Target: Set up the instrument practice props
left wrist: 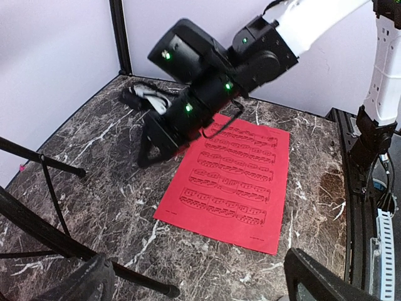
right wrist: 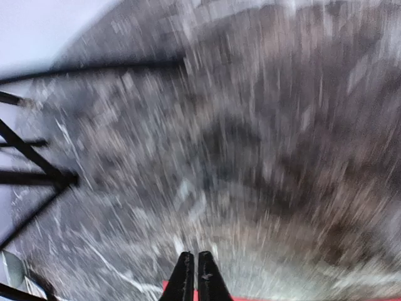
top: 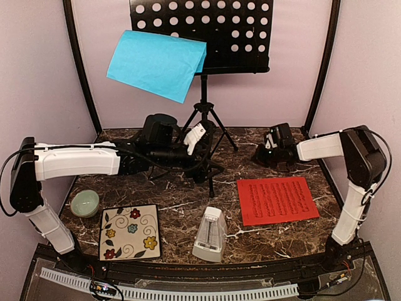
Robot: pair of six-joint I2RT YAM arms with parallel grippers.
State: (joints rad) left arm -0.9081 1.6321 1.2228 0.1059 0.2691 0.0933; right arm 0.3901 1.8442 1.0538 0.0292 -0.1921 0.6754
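Note:
The black tripod music stand point(top: 203, 37) stands at the back, its legs point(left wrist: 56, 235) beside my left gripper. A blue music sheet point(top: 156, 63) rests tilted on the left of its perforated desk and hangs over the edge. A red music sheet point(top: 276, 199) lies flat on the table at the right and shows in the left wrist view point(left wrist: 232, 179). The white metronome point(top: 210, 235) stands at the front centre. My left gripper point(top: 199, 139) point(left wrist: 210, 291) is open and empty, raised well above the table by the stand legs. My right gripper point(top: 263, 152) point(right wrist: 191, 276) is shut and empty, just behind the red sheet; its view is blurred.
A pale green bowl point(top: 84, 202) sits at the front left. A flower-patterned tile point(top: 130, 232) lies beside it. Black frame posts point(top: 81, 69) rise at both back corners. The right arm point(left wrist: 207, 88) reaches across above the red sheet's far end.

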